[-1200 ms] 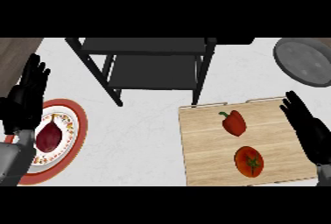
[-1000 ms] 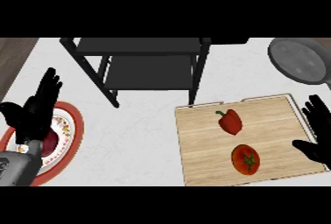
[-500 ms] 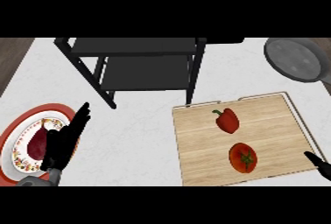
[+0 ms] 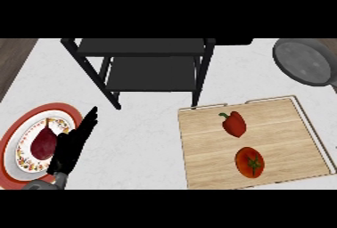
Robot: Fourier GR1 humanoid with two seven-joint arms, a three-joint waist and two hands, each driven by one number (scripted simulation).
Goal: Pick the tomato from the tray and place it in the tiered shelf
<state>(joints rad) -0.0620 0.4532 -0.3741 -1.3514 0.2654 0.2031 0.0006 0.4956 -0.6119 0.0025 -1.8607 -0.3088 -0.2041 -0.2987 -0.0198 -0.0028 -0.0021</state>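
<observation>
White stone counter (image 4: 145, 147) carries, at its left edge, a patterned plate (image 4: 25, 156) with your left hand (image 4: 71, 149) over its right rim, fingers straight and holding nothing, well apart from the job. The black shelf (image 4: 148, 46) stands at the back edge, its open front toward you for loading. On the tray (image 4: 204, 147) at the right, the tomato (image 4: 250, 162) lies untouched near the front edge, so the right hand, out of view, looks better placed to fetch it.

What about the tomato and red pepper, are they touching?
Apart. The head view shows bare wood of the tray between the tomato and the red pepper.
</observation>
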